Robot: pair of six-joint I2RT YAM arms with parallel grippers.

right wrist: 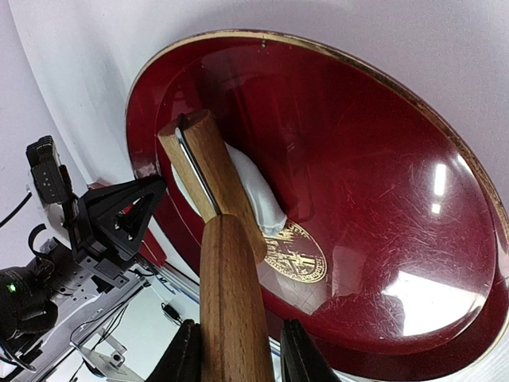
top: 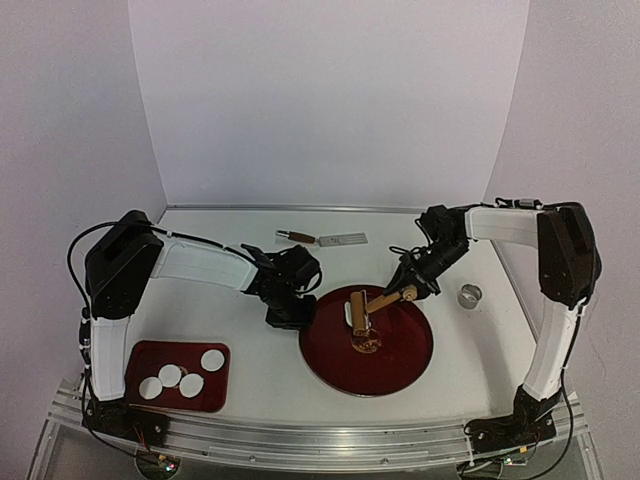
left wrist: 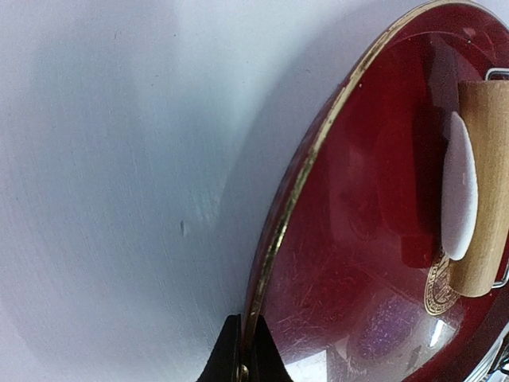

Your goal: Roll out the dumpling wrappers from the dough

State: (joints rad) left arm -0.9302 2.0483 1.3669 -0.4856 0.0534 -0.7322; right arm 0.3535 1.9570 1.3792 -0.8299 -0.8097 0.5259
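A dark red round plate (top: 400,360) lies mid-table. A wooden rolling pin (top: 358,312) rests on a white smooth dough piece (right wrist: 258,199) on the plate's left part; the dough also shows in the left wrist view (left wrist: 459,191). My right gripper (top: 412,287) is shut on the pin's handle (right wrist: 231,302). My left gripper (top: 296,318) is shut on the plate's gold rim (left wrist: 298,183) at its left edge. Several round white dumpling wrappers (top: 212,358) lie in a red tray (top: 150,358) at the front left.
A small metal ring (top: 470,295) stands right of the plate. A metal scraper with a dark handle (top: 322,239) lies at the back centre. The table's aluminium front rail (top: 330,440) runs along the near edge.
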